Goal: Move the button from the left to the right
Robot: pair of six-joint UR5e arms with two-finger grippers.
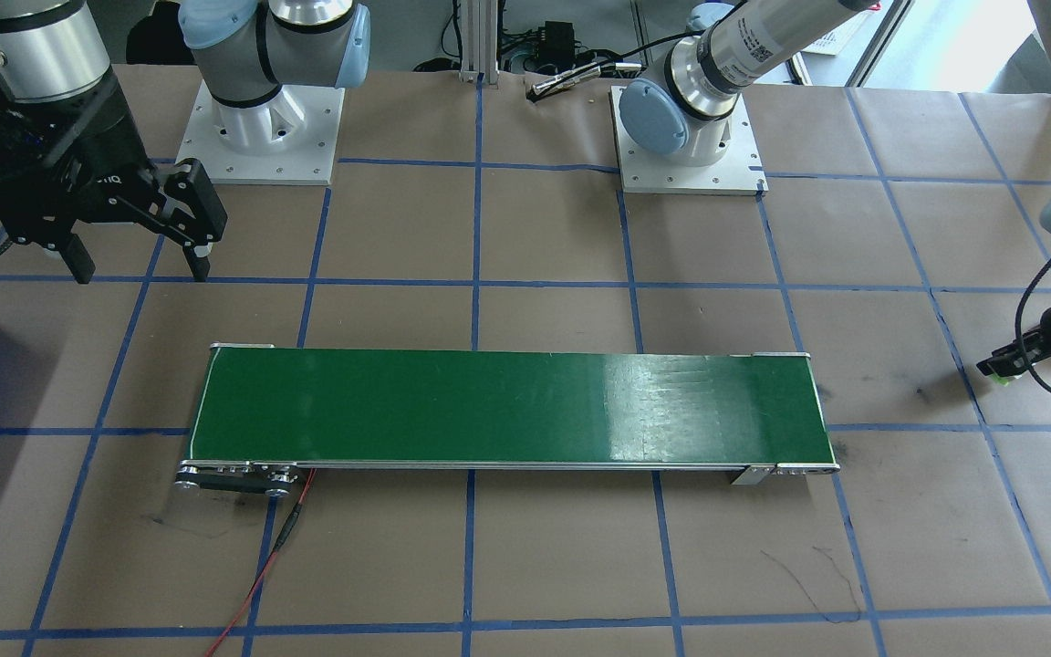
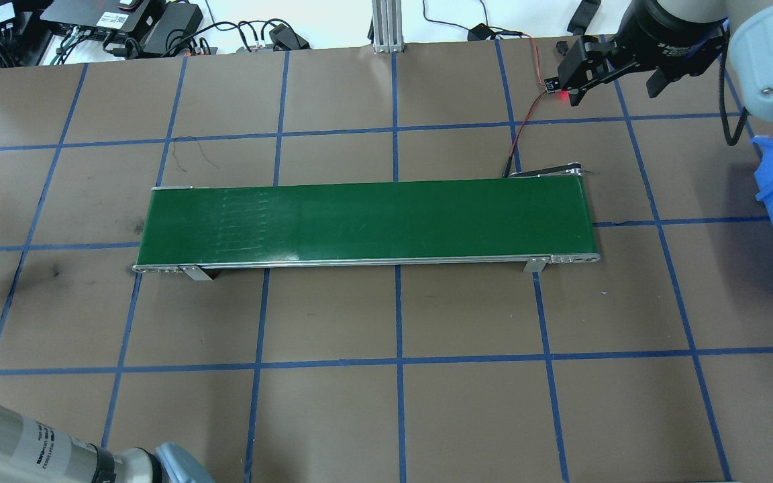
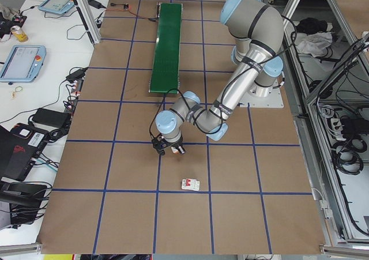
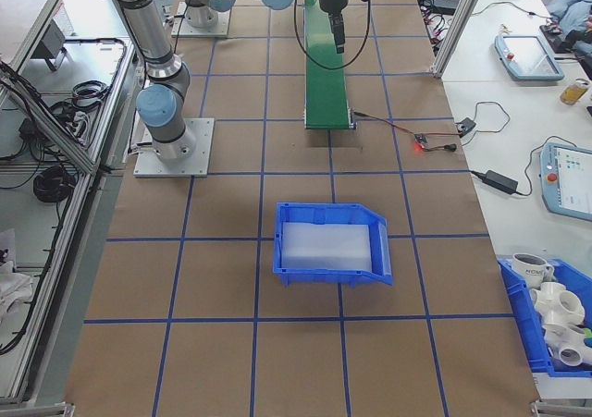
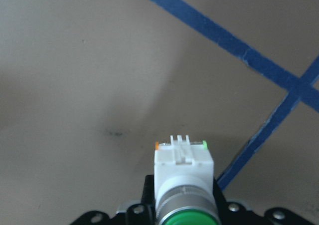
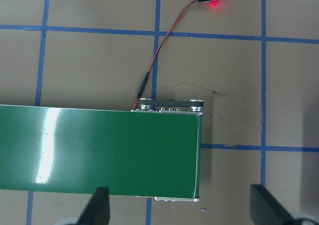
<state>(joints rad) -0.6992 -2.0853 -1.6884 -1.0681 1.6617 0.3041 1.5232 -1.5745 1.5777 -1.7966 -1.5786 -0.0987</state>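
Your table is a broad sheet of brown paper gridded with blue tape, with wide bare squares on every side of the conveyor. That long, flat green belt is glossy, with thin metal rails along its edges. At the robot's right end you have the blue bin, a hard plastic tray with a pale floor, well apart from the belt. Your right gripper hangs above the belt's right end, black fingers spread wide and holding nothing. Your left gripper sits low, well off the belt's left end, clamped on the button: round green cap, metal collar, white squarish body. A small white breaker block lies near it.
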